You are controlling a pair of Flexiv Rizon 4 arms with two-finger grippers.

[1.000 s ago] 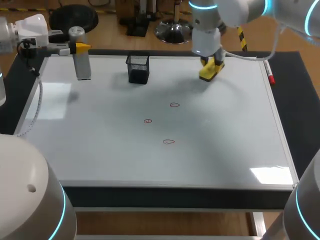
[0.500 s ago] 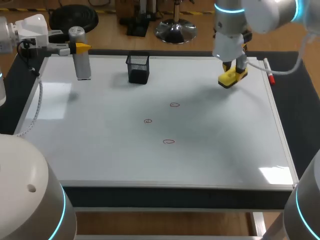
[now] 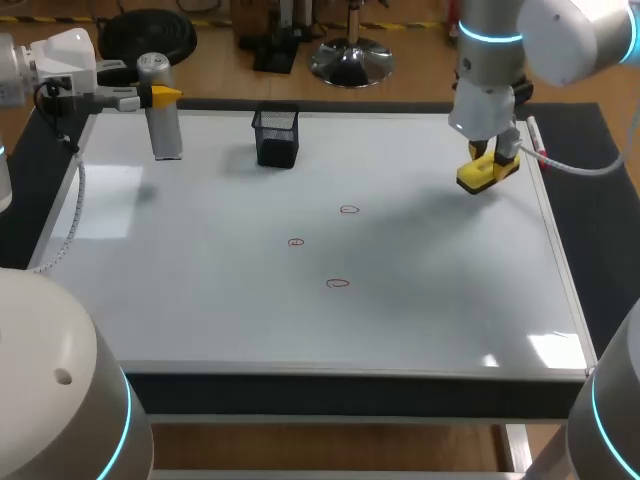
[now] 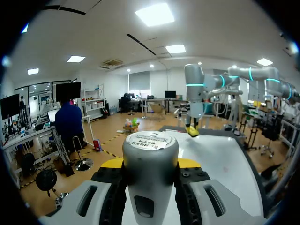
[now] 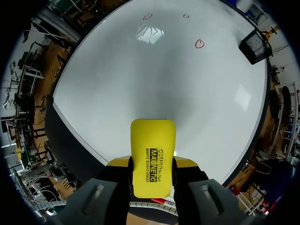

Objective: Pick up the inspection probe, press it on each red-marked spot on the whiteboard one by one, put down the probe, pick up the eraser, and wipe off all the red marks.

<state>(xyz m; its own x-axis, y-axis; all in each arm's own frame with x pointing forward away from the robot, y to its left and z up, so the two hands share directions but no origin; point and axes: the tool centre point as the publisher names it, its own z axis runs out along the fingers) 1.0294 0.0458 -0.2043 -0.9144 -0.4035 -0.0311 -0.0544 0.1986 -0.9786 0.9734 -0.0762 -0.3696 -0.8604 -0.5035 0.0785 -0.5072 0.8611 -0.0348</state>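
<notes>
The inspection probe [image 3: 161, 110], a grey cylinder, stands upright over the whiteboard's [image 3: 200, 300] far left corner, with my left gripper [image 3: 160, 97] shut on its upper part. In the left wrist view the probe [image 4: 151, 178] fills the space between the left gripper's [image 4: 151, 164] fingers. My right gripper [image 3: 490, 158] is shut on the yellow eraser [image 3: 487, 173], held just above the board near its far right edge. The right wrist view shows the eraser [image 5: 152, 157] clamped in the right gripper [image 5: 152, 165]. Three red marks [image 3: 348, 210] [image 3: 296, 242] [image 3: 338, 283] lie mid-board.
A black mesh pen cup [image 3: 277, 137] stands on the far side of the board, between the two arms. A red marker [image 3: 538, 146] lies along the board's right frame, just beyond the right gripper. The red marks [image 5: 199, 43] lie to the left of the eraser and nearer to me.
My right arm has carried the eraser rightward and a little nearer, from the far middle of the board to its right edge. The left arm and probe have stayed put.
</notes>
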